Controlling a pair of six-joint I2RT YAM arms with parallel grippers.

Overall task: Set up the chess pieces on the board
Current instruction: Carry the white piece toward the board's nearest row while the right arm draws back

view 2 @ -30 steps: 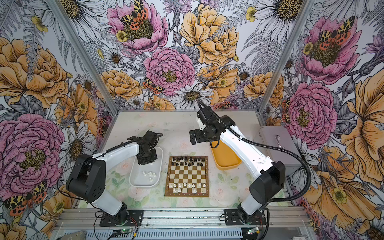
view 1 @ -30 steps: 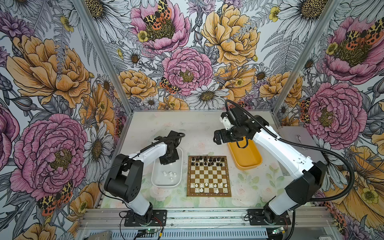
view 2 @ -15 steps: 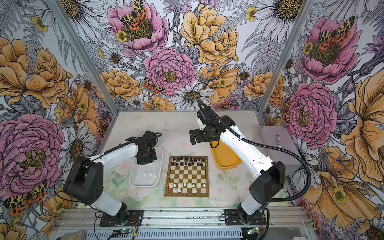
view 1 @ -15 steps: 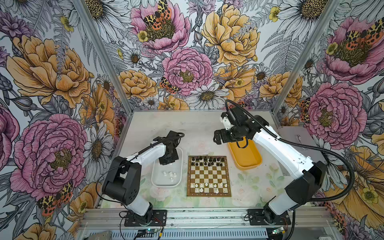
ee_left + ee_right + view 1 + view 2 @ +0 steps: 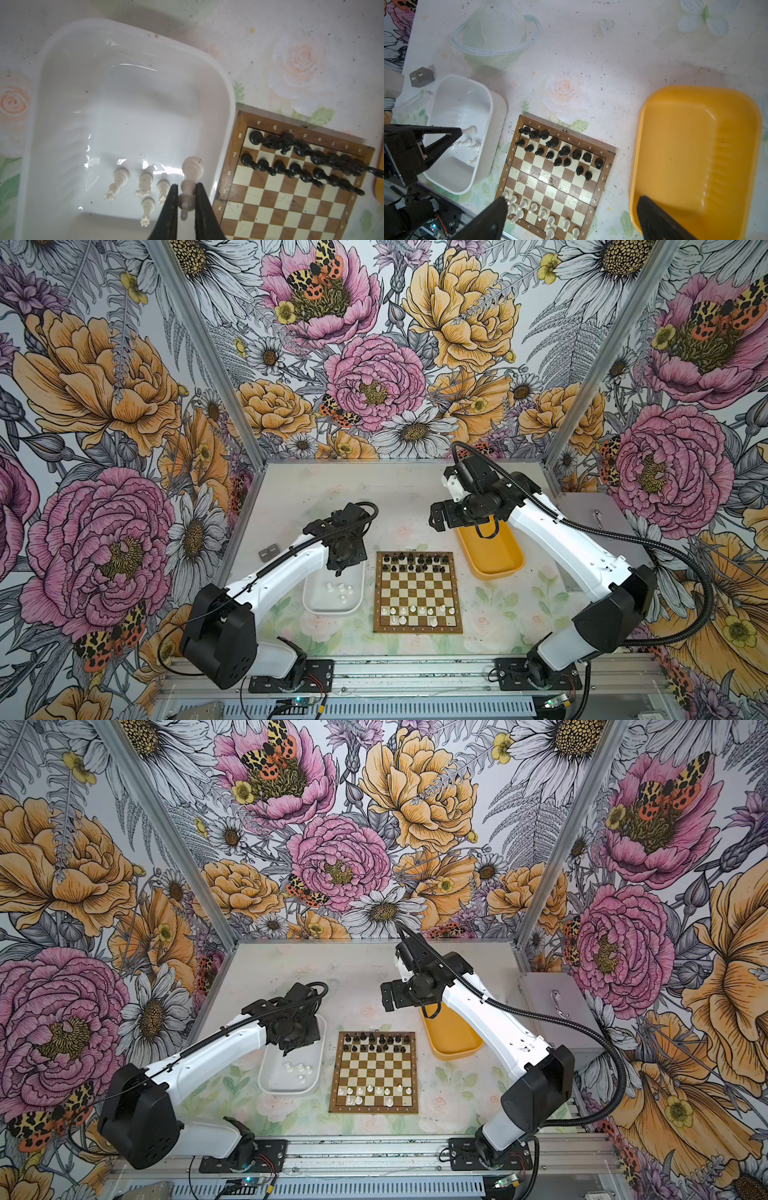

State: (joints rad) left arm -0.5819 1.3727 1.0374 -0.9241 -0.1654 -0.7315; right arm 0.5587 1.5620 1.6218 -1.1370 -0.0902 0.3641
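The board (image 5: 417, 593) lies at the table's middle, with black chess pieces (image 5: 415, 563) on its two far rows and white chess pieces (image 5: 413, 613) along its near rows. Several white pieces (image 5: 143, 184) lie loose in the white tray (image 5: 133, 28) left of the board. My left gripper (image 5: 186, 187) hangs over that tray, near its board-side rim, shut on a white piece (image 5: 192, 167) held by its thin upper part, base pointing away. In both top views it sits above the tray (image 5: 338, 570) (image 5: 287, 1050). My right gripper (image 5: 571, 199) hovers open and empty (image 5: 434, 517), high behind the board.
An empty yellow tray (image 5: 494, 562) stands right of the board, partly under the right arm. A small grey block (image 5: 269, 551) lies by the left wall. A grey metal box (image 5: 598, 522) stands at the right edge. Cell walls close three sides.
The left arm has shifted slightly over the white tray with its jaws closing in on the white piece. The right arm has held still.
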